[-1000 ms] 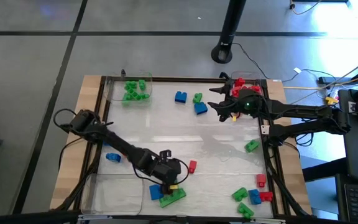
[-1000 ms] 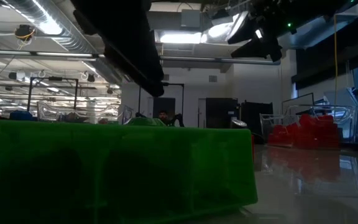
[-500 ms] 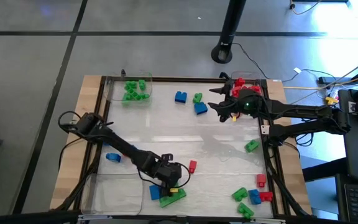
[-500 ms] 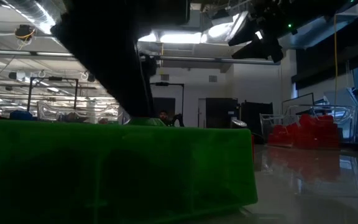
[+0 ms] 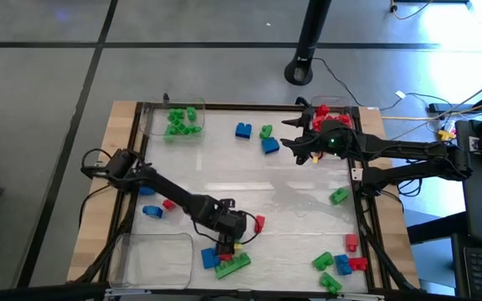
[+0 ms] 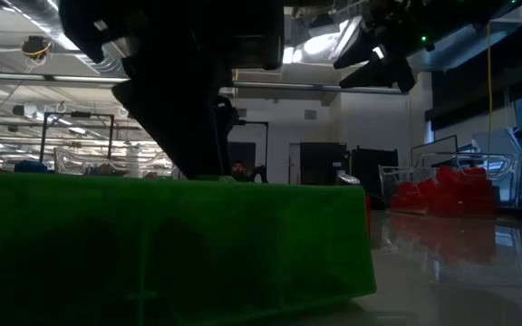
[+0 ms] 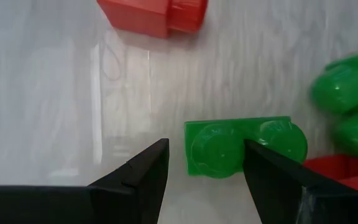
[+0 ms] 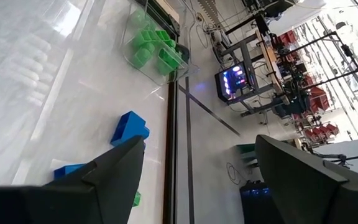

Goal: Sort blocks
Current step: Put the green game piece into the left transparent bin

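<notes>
my left tool (image 7: 204,163) hangs with its fingers apart over the small green plastic brick (image 7: 241,147), and i think one finger could bump it away.

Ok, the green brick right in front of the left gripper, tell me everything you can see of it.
The green brick is small, glossy plastic, a flat rectangular plate with two round studs showing. It lies on the white table, only partly between the open fingers of the left gripper but not touched by them. A larger green brick sits just beside it, a red one at its corner; whether they touch it is unclear. In the high view the gripper hides it.
</notes>
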{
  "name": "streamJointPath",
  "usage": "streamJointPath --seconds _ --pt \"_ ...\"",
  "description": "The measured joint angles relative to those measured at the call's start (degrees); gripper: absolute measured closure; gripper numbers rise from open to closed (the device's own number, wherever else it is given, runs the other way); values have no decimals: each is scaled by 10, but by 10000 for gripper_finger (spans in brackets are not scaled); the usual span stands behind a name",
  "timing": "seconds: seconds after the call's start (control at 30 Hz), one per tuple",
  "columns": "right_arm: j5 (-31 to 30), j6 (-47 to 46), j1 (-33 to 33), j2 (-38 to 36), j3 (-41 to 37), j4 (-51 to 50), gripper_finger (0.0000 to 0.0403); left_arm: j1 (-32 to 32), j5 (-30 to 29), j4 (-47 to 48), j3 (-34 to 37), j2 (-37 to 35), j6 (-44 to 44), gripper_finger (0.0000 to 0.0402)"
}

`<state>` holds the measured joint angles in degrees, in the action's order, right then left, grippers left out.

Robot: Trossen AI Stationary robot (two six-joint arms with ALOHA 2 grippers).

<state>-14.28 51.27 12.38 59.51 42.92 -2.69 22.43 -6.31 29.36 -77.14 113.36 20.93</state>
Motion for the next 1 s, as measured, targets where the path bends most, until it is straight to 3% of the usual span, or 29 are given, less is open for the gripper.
streamJointPath --seconds 0.2,0.57,0.77,1.0 --pt "0 0 0 0 0 -1 94 -5 0 -3 0 0 -18 223" --pt "0 0 0 0 0 -1 94 -5 -2 -15 0 1 -62 314" --pt "0 0 0 0 0 -1 94 -5 -6 -9 -1 -4 -58 314" --pt "0 0 0 0 0 -1 94 -5 -51 43 -18 -45 -49 308"
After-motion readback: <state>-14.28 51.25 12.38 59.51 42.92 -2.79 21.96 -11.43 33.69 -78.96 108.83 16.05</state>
